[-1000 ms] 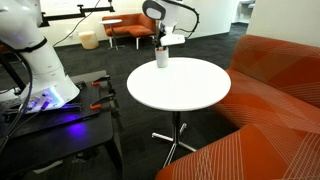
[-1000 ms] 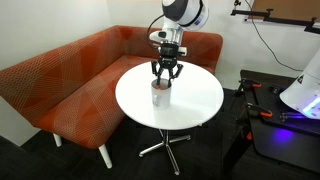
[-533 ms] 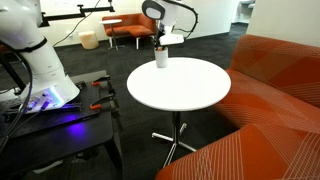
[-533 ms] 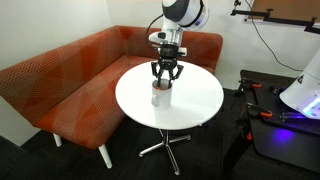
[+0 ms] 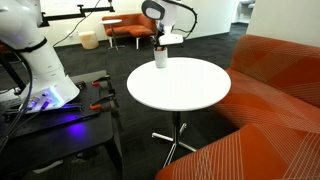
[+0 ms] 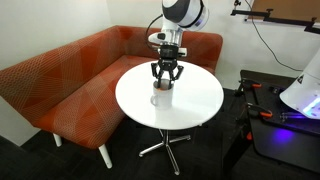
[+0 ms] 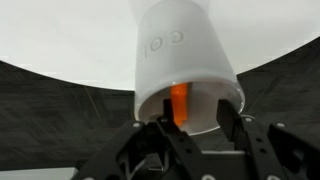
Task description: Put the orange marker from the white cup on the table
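Looking through the wrist view, I see only a short piece of the orange marker point(image 7: 178, 103); the white cup point(image 7: 185, 60) hides the rest. The marker stands between the fingers of the gripper point(image 7: 195, 122), and the cup sits just under them on the table point(image 6: 195, 105). They do not clamp it.

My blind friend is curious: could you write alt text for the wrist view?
A white cup, close up, mouth toward the camera, holds an orange marker. The gripper, jaws open, hovers at its rim; the white table lies beyond.
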You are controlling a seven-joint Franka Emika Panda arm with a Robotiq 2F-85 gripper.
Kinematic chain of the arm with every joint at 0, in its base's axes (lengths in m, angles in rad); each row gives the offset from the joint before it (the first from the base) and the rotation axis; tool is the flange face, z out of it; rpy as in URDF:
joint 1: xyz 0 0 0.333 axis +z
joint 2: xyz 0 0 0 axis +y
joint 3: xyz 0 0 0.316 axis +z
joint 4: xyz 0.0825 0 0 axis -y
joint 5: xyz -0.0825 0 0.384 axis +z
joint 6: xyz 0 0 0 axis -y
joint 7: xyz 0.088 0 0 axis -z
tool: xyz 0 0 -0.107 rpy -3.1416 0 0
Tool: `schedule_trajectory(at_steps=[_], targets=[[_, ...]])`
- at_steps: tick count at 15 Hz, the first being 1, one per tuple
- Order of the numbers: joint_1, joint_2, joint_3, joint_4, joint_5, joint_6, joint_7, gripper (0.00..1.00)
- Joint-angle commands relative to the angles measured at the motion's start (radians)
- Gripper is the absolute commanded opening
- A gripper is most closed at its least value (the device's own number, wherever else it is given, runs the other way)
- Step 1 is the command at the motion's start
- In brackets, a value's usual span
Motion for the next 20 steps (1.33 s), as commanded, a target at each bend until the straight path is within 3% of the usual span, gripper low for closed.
schedule_trajectory(at_steps=[1, 6, 7, 9, 11, 20], targets=[[-0.013, 0.001, 0.023, 0.003, -0.033, -0.001, 0.049, 0.51], [-0.012, 0.014, 0.031, 0.012, -0.038, -0.003, 0.065, 0.49], [-0.012, 0.018, 0.032, 0.015, -0.038, -0.004, 0.066, 0.27], [-0.013, 0.023, 0.033, 0.019, -0.04, -0.003, 0.067, 0.19], [-0.016, 0.026, 0.032, 0.023, -0.042, -0.002, 0.069, 0.03], [-0.034, 0.005, 0.03, 0.029, -0.038, 0.005, 0.084, 0.05]])
